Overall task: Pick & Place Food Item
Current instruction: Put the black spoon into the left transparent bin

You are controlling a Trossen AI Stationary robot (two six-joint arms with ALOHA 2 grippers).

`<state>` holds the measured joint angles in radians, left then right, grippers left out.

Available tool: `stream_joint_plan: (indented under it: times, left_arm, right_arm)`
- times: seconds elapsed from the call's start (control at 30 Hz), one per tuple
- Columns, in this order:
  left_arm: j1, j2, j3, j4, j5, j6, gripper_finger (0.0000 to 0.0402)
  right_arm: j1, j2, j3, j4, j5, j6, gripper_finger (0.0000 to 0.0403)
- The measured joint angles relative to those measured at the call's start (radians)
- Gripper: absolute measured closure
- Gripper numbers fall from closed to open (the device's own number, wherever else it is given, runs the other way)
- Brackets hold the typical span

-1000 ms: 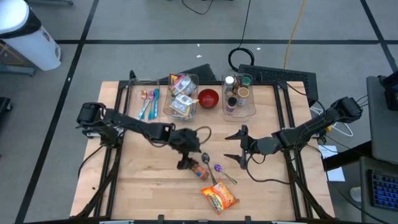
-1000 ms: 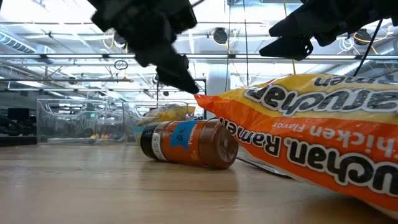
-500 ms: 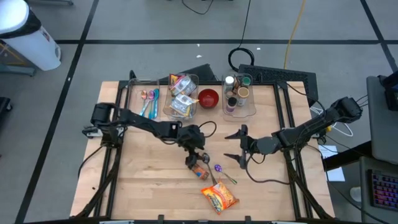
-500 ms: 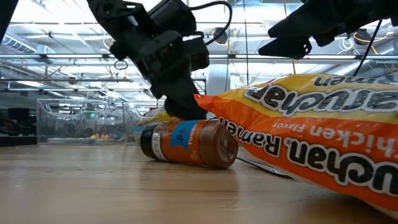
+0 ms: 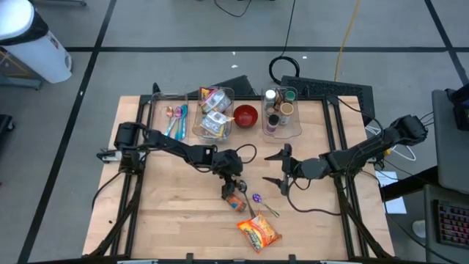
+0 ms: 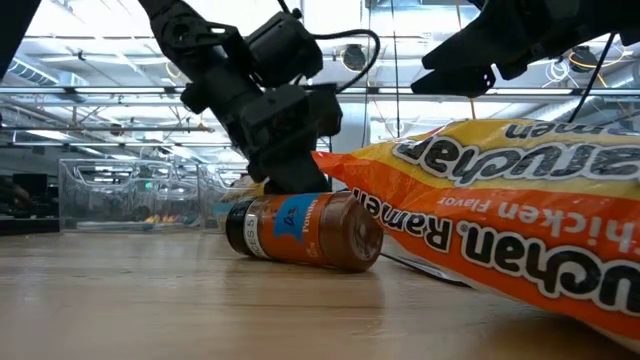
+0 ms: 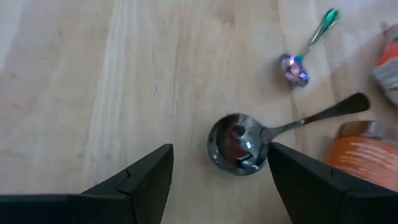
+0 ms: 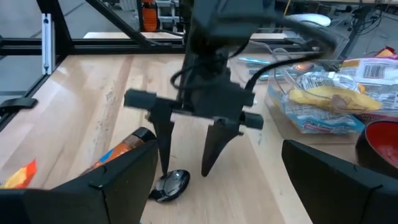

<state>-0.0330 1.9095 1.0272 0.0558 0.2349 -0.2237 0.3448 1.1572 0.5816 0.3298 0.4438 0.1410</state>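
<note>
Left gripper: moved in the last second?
Yes. The left gripper shifted right, toward the right arm's side, and down over the spice bottle, which stayed put.

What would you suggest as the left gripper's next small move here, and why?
Probably shift sideways to the jar before lowering. The open left gripper straddles the spoon, with the jar lying just beside it, and a spoon is no food item.
</note>
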Motion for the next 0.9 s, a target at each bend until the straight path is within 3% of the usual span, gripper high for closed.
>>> stream_joint_plan:
  times: [0.3, 0.67, 0.9]
  left_arm:
    - [0.0, 0.005, 0.009, -0.013, -0.018, -0.019, 0.0135]
    - [-0.016, 0.005, 0.009, -0.029, -0.037, -0.037, 0.0232]
    - [-0.029, 0.005, 0.009, -0.029, -0.037, -0.036, 0.0249]
  right_arm:
    - [-0.005, 0.0, 0.0, 0.001, 0.0, -0.007, 0.0069]
    - [-0.005, 0.0, 0.0, 0.001, 0.0, -0.015, 0.0069]
    - [-0.005, 0.0, 0.0, 0.001, 0.0, -0.015, 0.0069]
